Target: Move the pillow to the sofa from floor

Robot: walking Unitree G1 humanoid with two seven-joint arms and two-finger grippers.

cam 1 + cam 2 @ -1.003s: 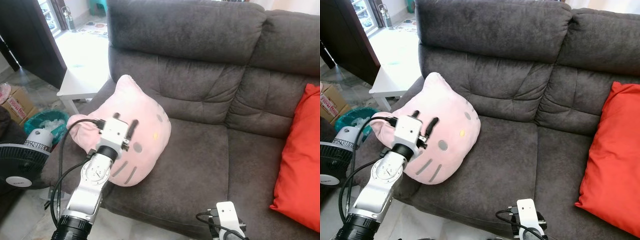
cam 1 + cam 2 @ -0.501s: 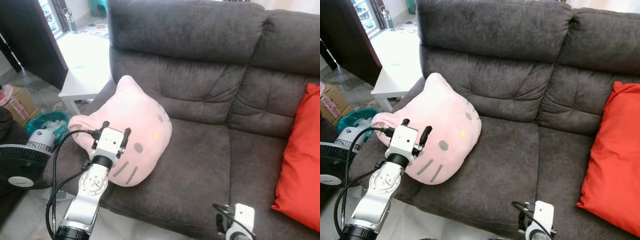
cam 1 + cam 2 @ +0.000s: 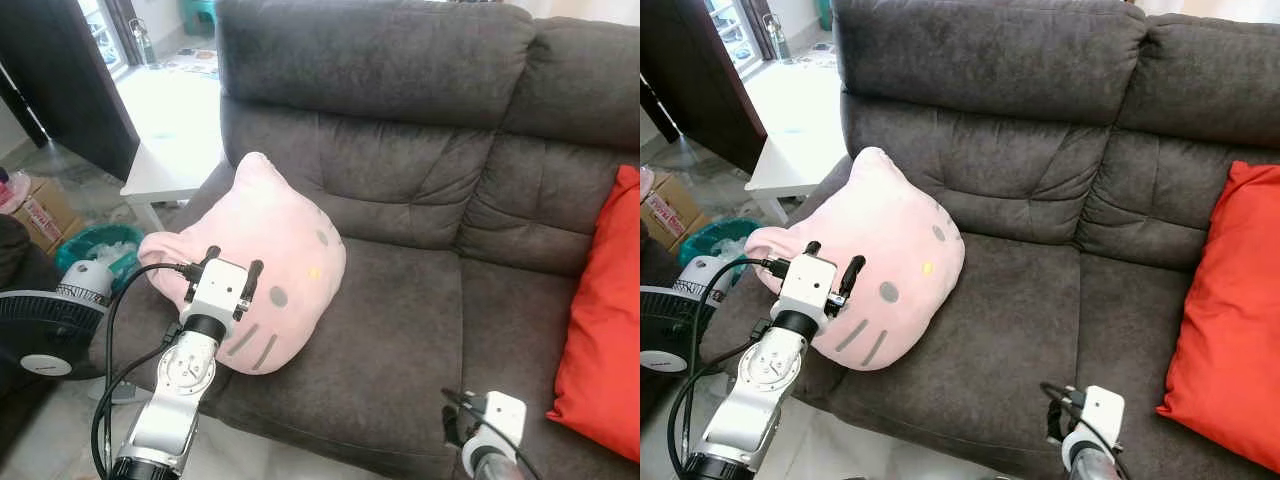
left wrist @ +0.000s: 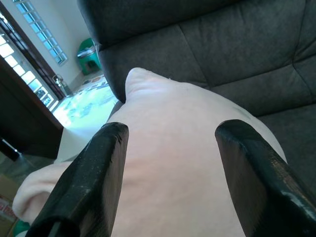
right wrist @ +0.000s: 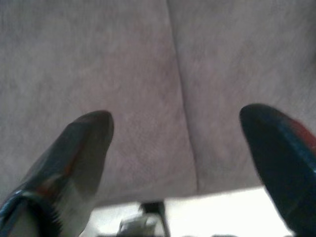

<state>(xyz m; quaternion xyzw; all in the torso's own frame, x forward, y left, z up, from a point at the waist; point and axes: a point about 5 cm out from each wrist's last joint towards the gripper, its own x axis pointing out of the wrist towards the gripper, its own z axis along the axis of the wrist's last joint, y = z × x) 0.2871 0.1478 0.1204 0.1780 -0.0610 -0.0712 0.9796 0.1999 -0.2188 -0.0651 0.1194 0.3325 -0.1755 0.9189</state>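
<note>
Though spread apart, left gripper [image 3: 229, 272] fingers against pink pillow [image 3: 285, 250] at sofa [image 3: 400, 330] edge; right gripper [image 5: 177, 143] fingers apart too.

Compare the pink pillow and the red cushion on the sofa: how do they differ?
The pink pillow is cat-shaped with ears and a printed face; the red cushion is plain and flat-sided. The pink pillow lies at the sofa's left end just beyond the open left claw; the red cushion leans upright at the right end. Both rest on the seat.
</note>
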